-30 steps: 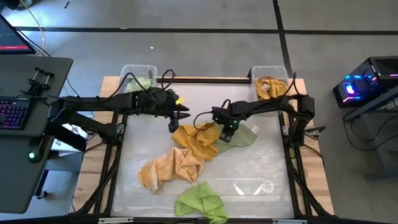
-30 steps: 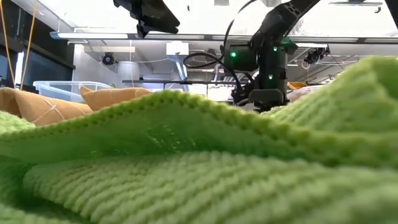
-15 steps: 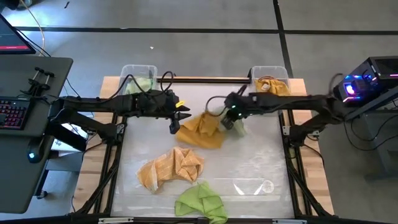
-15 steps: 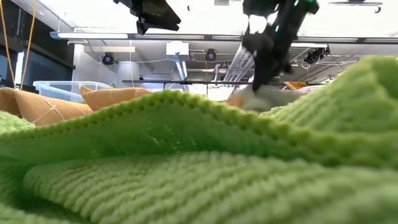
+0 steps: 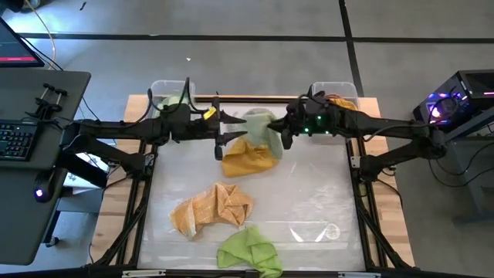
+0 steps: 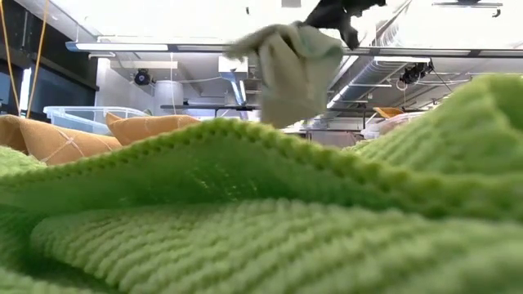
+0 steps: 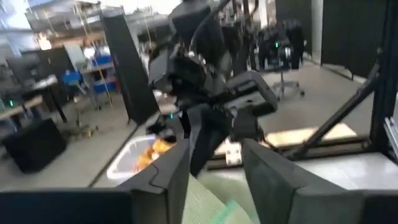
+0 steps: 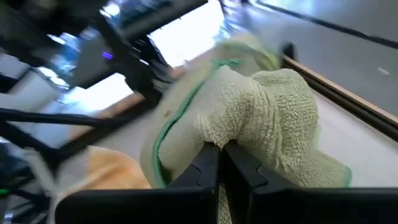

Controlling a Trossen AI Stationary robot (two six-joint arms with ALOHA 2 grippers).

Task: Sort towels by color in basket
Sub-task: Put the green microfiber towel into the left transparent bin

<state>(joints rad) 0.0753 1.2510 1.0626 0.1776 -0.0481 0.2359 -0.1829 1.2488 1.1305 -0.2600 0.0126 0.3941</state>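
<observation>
Since the previous frames, the right tool is no longer down among the cloths at mid-surface; it is now sitting toward the far edge, carrying the pale sage green knitted towel clear of the pile. In the right wrist view, its two dark fingers are pressing together on a bunched fold of that pale sage green knitted towel, clamped on it. The low view shows the towel hanging in the air, long axis roughly vertical, the bunched end at the tool and the loose end pointing down.

The mustard yellow towel is lying just under and beside it, crumpled, now uncovered. The left tool is hovering near the sage towel, fingers standing apart with nothing between them.

The light orange-tan towel is lying crumpled at mid-surface, long axis running left to right. The lime green towel is resting at the near edge of the white surface. Two clear plastic bins are standing at the far corners: the left bin and the right bin, the latter holding tan cloth.
</observation>
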